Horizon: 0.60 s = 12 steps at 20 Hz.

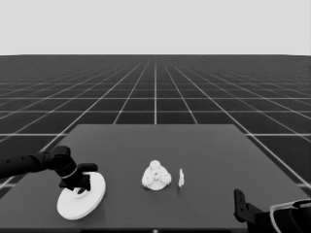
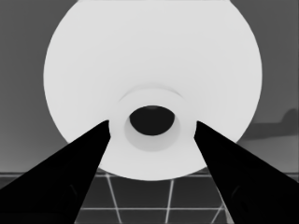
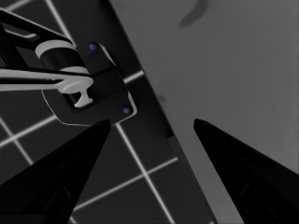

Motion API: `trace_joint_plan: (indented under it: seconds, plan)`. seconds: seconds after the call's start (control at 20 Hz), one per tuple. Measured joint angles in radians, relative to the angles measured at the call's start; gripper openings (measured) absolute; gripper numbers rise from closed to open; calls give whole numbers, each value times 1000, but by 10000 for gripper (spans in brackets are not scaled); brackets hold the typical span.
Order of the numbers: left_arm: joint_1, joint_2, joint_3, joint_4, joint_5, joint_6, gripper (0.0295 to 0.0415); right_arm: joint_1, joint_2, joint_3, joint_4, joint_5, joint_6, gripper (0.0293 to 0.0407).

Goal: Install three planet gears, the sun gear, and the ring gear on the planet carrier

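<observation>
Two arms: left one at work over the table's left end, right one parked at the head view's lower right corner.
Left gripper [image 1: 80,187]: over the larger round part [image 1: 82,201], above its middle; fingers [image 2: 88,154] spread apart, one on each side of the raised hub around the central hole, nothing clamped between them.
Larger round part: lies near the table's [image 1: 204,145] front left, partly under the left gripper in the head view; whether it rests flat or is tilted, cannot tell.
Smaller round part [image 1: 156,177]: near the table's middle, well apart from the larger one, with small gears [image 1: 155,166] crowded on top of it; how many, cannot tell.
Thin white piece [image 1: 181,178]: just beside the smaller round part, on its right, not touching it.
Right gripper [image 3: 152,123]: fingers [image 3: 74,158] apart, nothing between them; looks past the table's edge at the floor grid.
Dark machinery [image 3: 88,88]: with pale bands and small blue lights, beyond the table's edge in the right wrist view.
</observation>
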Motion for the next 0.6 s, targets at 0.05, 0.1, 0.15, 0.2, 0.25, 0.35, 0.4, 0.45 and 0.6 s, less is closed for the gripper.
trace_joint_plan:
  seconds: [0.05, 0.1, 0.15, 0.2, 0.25, 0.35, 0.4, 0.45, 0.6]
  plan:
    - [0, 0, 0, 0, 0, 0, 348, 0, 0, 0, 0, 0, 0, 385]
    - [0, 0, 0, 0, 0, 0, 348, 0, 0, 0, 0, 0, 0, 385]
    - [0, 0, 0, 0, 0, 0, 348, 0, 0, 0, 0, 0, 0, 385]
    - [-151, -65, 128, -149, 118, -25, 348, 0, 0, 0, 0, 0, 0, 385]
    - [-303, -86, 162, -266, 185, -31, 348, 0, 0, 0, 0, 0, 0, 385]
    - [-449, -77, 142, -383, 247, -26, 348, 0, 0, 0, 0, 0, 0, 385]
    - [-479, -72, 131, -407, 260, -24, 348, 0, 0, 0, 0, 0, 0, 385]
    - [-495, -68, 124, -420, 268, -22, 348, 0, 0, 0, 0, 0, 0, 385]
    - [-513, -63, 114, -435, 278, -20, 348, 0, 0, 0, 0, 0, 0, 385]
